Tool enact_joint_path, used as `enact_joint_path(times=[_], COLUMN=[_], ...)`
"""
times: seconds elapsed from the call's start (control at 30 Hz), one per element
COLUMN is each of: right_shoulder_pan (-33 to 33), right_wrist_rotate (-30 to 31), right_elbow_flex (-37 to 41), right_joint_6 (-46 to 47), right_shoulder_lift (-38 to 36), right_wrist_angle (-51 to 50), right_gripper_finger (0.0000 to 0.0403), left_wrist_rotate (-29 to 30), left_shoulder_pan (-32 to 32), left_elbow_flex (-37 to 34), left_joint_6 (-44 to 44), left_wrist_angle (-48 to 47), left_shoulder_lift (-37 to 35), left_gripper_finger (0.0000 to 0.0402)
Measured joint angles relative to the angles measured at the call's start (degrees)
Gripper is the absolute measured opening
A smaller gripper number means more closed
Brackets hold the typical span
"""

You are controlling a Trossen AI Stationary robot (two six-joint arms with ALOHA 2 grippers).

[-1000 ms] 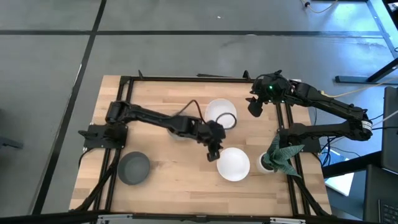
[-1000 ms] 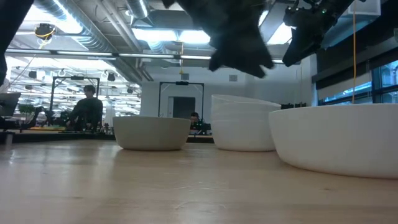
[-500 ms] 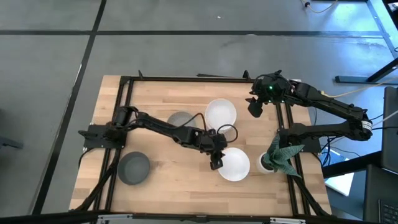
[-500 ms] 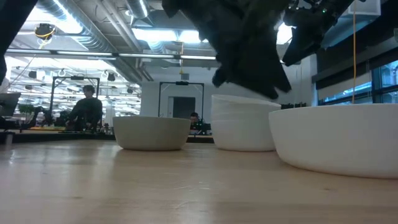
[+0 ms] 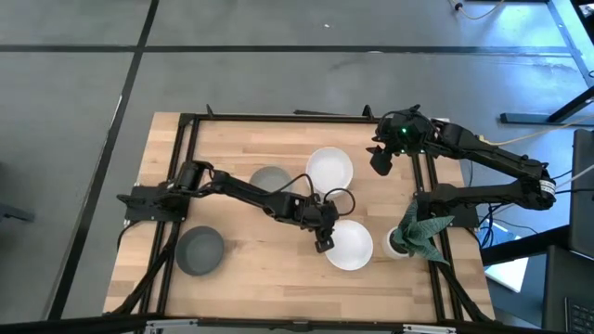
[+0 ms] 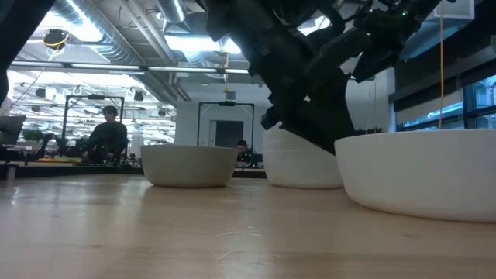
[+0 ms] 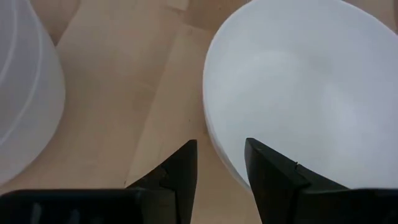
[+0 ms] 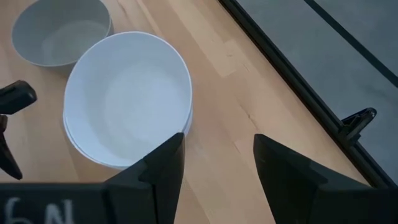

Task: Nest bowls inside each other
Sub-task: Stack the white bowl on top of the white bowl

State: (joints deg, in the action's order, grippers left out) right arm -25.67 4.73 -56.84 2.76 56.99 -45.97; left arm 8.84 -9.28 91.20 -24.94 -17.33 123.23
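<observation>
Four bowl spots in top view: glossy white round bowl at front-centre, white nested stack at rear-centre, matte grey bowl at 9 o'clock of the stack, 2nd grey bowl at front-left.
Key relation: left gripper sits at the front white bowl's 9 o'clock rim; wrist view shows the rim between its two fingers, one inside, one outside.
Left gripper state: narrow gap, fingers straddling the rim, not seen pinched on it yet.
Axis: bowl round, so no long axis; rim grip works from any side.
Nearer arm: left, by far.
Right gripper: waits at 3 o'clock of the stack, above the table edge, fingers apart, holding nothing.
Likely step: clamp rim, lift, carry toward 12 o'clock onto the stack.
In the way: small white pot w/ green plant at bowl's 3 o'clock, off the path; grey bowl near the stack needs clearance.
</observation>
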Motion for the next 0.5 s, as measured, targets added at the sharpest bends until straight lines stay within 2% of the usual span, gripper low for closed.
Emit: enact_joint_path(times=[0.1,0.3,0.5], right_shoulder_pan=[0.00,0.00,0.00], right_wrist_rotate=[0.00,0.04,0.07], right_elbow_flex=[0.00,0.00,0.00], right_joint_6=[-0.07,-0.17,-0.22], right_shoulder_lift=[0.00,0.00,0.00], right_wrist_angle=[-0.07,-0.09,-0.09], right_gripper_finger=[0.0193,0.0193,0.0193], left_wrist_rotate=[-0.14,-5.14,-5.28], left_shoulder_pan=[0.05,0.50,0.64], left_elbow_flex=[-0.02,0.04,0.04], left_joint_6=[0.01,-0.43,-0.42], left_wrist_angle=[-0.07,-0.67,-1.39], left_shoulder_lift=[-0.12,0.40,0.40], left_gripper_finger=[0.0128,0.0122,0.0080])
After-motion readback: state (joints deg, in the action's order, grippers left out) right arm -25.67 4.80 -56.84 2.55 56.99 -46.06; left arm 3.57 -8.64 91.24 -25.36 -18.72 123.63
